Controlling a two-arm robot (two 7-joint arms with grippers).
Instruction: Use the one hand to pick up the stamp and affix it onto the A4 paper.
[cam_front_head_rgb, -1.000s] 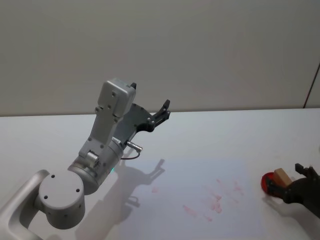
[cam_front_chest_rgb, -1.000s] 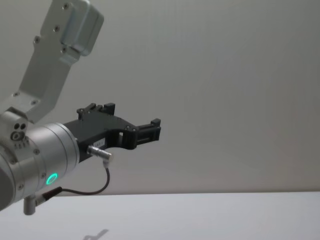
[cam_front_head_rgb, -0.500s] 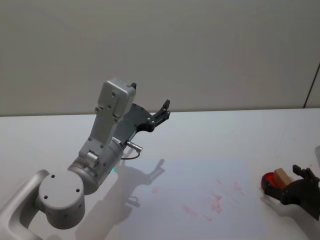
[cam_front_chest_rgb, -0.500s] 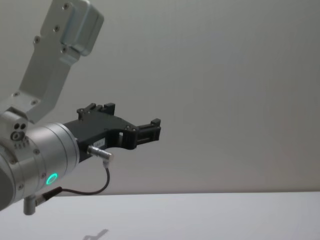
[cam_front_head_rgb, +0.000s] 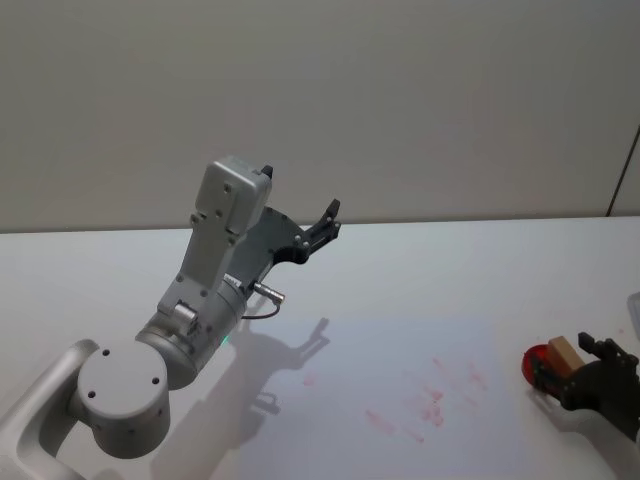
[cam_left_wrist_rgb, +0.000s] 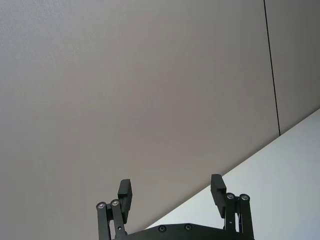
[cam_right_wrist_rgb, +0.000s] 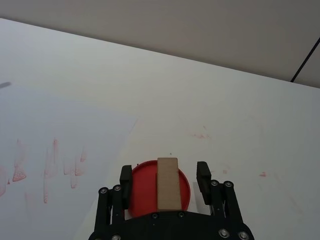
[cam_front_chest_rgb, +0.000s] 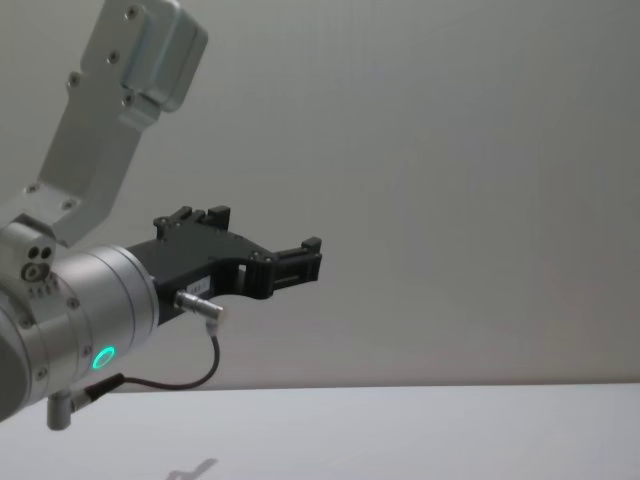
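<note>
Head downward, chest level, wrists share table (cam_right_wrist_rgb: 235, 95)

A lab-like test room — bare white table (cam_front_head_rgb: 450, 270), plain grey wall (cam_front_head_rgb: 400, 100)

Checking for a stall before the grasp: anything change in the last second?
The right gripper dipped slightly and began closing in the head view. Its fingers are open on either side of the stamp, with no grasp yet. The stamp stays lying on the red pad, the A4 paper is unmoved, and the left gripper is still raised and open.
</note>
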